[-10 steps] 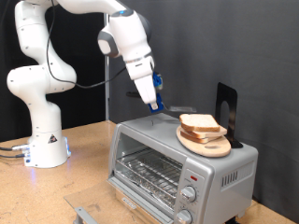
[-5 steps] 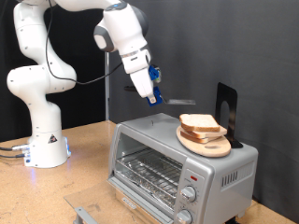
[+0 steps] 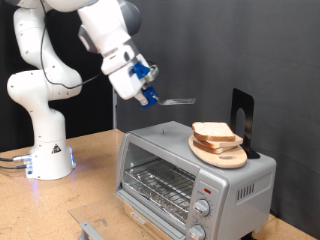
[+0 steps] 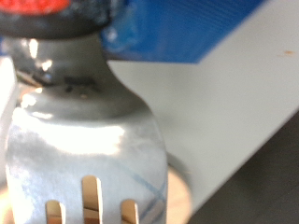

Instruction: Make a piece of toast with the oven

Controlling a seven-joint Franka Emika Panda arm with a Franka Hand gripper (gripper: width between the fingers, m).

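The silver toaster oven (image 3: 235, 180) stands at the exterior view's lower right, its wire rack (image 3: 160, 185) showing at the front. On its top lies a round wooden board (image 3: 225, 156) with slices of pale toast (image 3: 212, 132) stacked on it. My gripper (image 3: 146, 88) is up in the air above the exterior view's left end of the oven, shut on the handle of a metal spatula (image 3: 180, 101) whose blade points towards the toast, apart from it. The wrist view is filled by the slotted spatula blade (image 4: 89, 131).
The arm's white base (image 3: 45, 150) stands on the wooden table (image 3: 90, 175) at the exterior view's left. A black stand (image 3: 241, 115) rises behind the board. A grey flat part (image 3: 95, 228) lies before the oven at the bottom edge.
My gripper has moved up and to the exterior view's left with the spatula, away from the oven top and the toast. The toast and board have not moved.
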